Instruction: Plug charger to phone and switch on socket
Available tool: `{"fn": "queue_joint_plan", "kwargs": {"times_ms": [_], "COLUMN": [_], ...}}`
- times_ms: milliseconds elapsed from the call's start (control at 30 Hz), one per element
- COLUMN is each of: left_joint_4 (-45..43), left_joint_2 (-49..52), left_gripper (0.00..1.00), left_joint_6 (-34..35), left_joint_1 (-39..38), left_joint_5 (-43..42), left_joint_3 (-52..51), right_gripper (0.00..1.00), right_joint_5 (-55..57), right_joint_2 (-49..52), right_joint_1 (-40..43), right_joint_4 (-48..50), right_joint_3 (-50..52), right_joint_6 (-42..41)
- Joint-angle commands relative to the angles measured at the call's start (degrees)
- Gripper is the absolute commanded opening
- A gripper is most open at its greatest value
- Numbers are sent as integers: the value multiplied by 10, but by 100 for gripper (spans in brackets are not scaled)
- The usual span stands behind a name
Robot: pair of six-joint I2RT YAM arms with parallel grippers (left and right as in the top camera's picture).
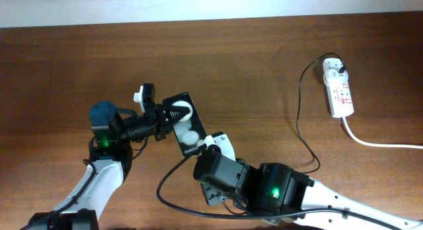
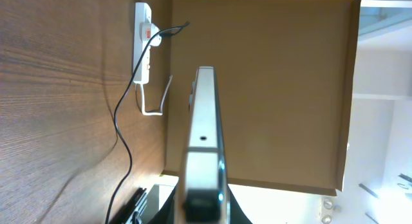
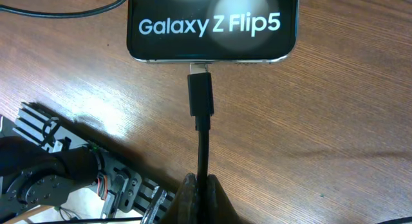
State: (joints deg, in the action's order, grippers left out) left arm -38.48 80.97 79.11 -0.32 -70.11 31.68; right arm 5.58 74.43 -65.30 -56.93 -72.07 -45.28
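Glossy black phone (image 3: 212, 24) with white "Galaxy Z Flip5" lettering is held in the air just left of the bench's middle, left gripper (image 1: 177, 116) clamped on its far end. Right gripper (image 3: 201, 193) pinches the black charger (image 3: 201, 102), with the silver tip at the phone's port. White socket (image 1: 338, 91) sits near the far right corner.
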Motion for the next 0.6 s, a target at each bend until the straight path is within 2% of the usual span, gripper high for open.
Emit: {"fn": "queue_joint_plan", "kwargs": {"times_ms": [0,567], "left_joint_4": [-5,-5], "left_joint_2": [-1,-1], "left_gripper": [0,0], "left_joint_6": [-14,-14], "left_joint_1": [0,0], "left_joint_5": [-11,7], "left_joint_3": [7,7], "right_gripper": [4,4], "right_joint_5": [20,7], "right_joint_2": [1,-21], "right_joint_1": [-3,-3], "right_joint_4": [2,-18], "right_joint_3": [5,5], "right_joint_6": [-22,-33]}}
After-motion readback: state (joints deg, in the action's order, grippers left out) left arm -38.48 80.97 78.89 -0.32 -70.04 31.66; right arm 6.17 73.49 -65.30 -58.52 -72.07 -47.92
